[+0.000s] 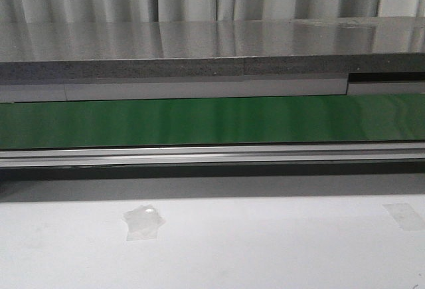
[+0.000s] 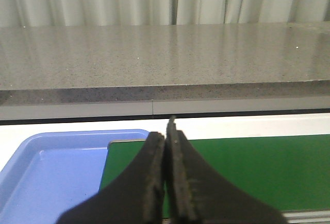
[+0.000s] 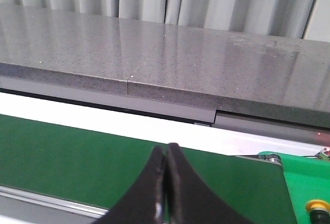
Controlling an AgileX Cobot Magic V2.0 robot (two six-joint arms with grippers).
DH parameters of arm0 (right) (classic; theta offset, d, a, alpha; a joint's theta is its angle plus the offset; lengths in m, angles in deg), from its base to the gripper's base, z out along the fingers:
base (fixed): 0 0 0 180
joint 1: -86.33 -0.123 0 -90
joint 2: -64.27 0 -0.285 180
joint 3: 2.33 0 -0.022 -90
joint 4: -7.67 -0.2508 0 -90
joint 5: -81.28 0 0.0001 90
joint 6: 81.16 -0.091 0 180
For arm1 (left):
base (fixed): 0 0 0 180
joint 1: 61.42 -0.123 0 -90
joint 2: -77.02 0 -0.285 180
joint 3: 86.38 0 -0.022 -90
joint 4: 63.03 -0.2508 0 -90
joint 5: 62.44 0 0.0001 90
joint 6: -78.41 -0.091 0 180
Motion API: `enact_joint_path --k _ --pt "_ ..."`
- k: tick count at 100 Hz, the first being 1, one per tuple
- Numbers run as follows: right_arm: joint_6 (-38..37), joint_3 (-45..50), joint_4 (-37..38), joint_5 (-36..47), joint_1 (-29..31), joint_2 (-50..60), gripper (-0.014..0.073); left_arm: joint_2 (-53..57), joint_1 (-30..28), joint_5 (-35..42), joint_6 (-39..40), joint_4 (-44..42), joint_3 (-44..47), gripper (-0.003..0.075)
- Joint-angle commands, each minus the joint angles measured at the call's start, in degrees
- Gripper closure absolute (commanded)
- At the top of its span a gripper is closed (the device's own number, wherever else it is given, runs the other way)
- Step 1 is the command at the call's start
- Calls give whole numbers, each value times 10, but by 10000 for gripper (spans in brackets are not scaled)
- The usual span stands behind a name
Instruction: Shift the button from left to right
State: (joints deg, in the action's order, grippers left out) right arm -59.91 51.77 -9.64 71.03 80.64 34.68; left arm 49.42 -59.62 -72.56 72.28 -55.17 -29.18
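The button (image 3: 318, 206) shows only in the right wrist view as a round yellow cap on a dark body, on a bright green surface (image 3: 304, 183) past the belt's end. My right gripper (image 3: 166, 149) is shut and empty above the green belt (image 3: 77, 157), well apart from the button. My left gripper (image 2: 166, 131) is shut and empty above the belt (image 2: 247, 167), next to the blue tray (image 2: 51, 177). Neither gripper shows in the front view.
The green conveyor belt (image 1: 212, 121) runs across the front view behind a metal rail (image 1: 212, 155). A grey stone-like ledge (image 1: 199, 53) stands behind it. The white table (image 1: 265, 242) in front bears tape patches (image 1: 143, 222). The blue tray looks bare.
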Motion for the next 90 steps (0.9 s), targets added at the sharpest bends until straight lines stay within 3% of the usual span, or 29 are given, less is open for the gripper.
enact_joint_path --k 1,19,45,90 --pt "-2 -15 -6 42 -1 -2 662 -5 5 48 1 6 -15 740" --pt "-26 -6 10 44 -1 2 662 -5 5 48 1 6 -15 740" --pt "-239 57 190 99 -3 66 662 -5 5 48 1 6 -15 740" --pt "-248 204 194 106 -3 217 662 -5 5 48 1 6 -15 740"
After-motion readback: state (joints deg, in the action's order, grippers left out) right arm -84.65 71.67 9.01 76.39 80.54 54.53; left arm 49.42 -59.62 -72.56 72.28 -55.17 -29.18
